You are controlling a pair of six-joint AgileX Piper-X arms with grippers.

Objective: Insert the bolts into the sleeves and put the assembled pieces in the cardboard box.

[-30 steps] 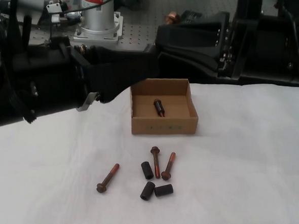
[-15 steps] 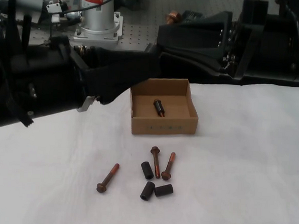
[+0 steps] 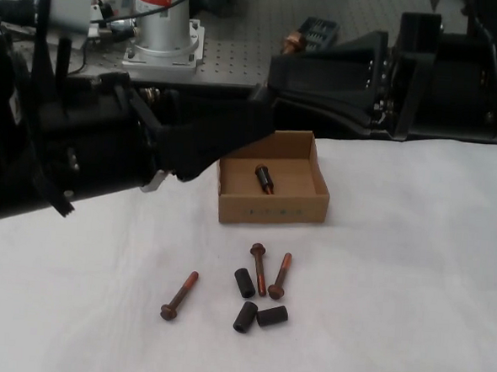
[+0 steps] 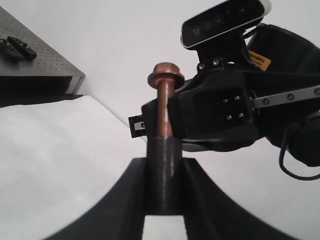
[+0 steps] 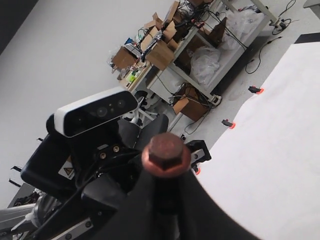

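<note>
Near on the white cloth (image 3: 409, 314), three loose bolts (image 3: 259, 268) and three bare sleeves (image 3: 243, 283) are lying in a scatter. Just beyond them, the cardboard box (image 3: 272, 211) is holding one assembled piece (image 3: 264, 178).

Farther back, by the box's far left corner, the two arms are meeting. The left gripper (image 4: 163, 167) is clamping a black sleeve (image 4: 162, 190). The right gripper (image 5: 165, 197) is pinching the copper bolt (image 4: 162, 110), whose shaft is standing partly in that sleeve with its head well proud.

The risk is lying in that unfinished seating. A push off the sleeve's axis could be jamming the bolt or driving the sleeve down through the left fingers, and an early release could be tipping the bolt out onto the cloth, short of the box.

The left wrist view is showing the shaft entering the sleeve, a joint the arms are hiding in the high view. The high view is giving the box and the waiting parts, while the right wrist view is looking straight onto the bolt's head.
</note>
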